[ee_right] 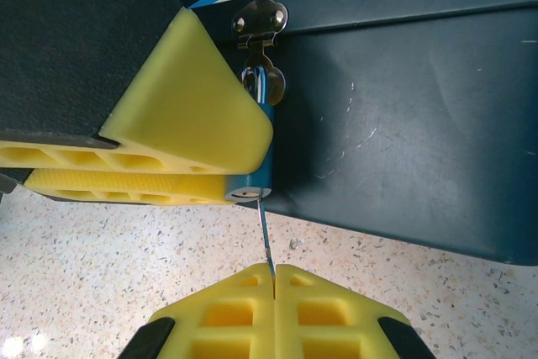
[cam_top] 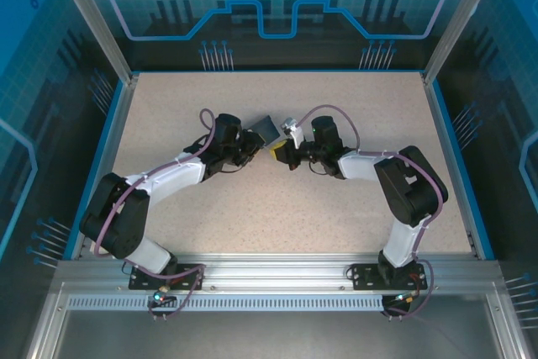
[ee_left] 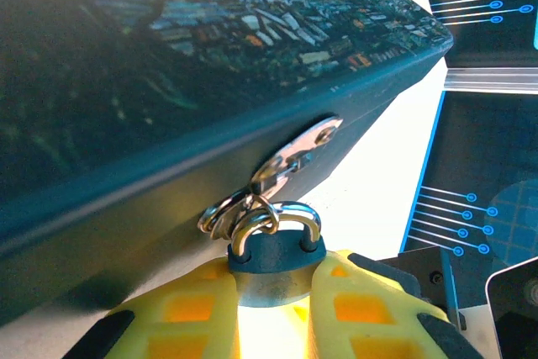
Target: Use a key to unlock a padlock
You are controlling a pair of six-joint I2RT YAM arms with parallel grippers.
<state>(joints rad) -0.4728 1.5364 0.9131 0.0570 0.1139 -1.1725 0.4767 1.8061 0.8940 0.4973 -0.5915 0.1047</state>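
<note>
The small blue padlock hangs by its silver shackle from the hasp of the painted dark-blue tin. My left gripper is shut on the padlock's body, a yellow finger on each side. In the right wrist view the padlock shows beside the left gripper's fingers. My right gripper is shut on the thin silver key. The key points up and its tip reaches the padlock's round bottom face. From above, both grippers meet at the tin.
The tin's dark side wall stands just right of the key. Speckled tabletop spreads around both arms, bounded by a blue rim and metal posts.
</note>
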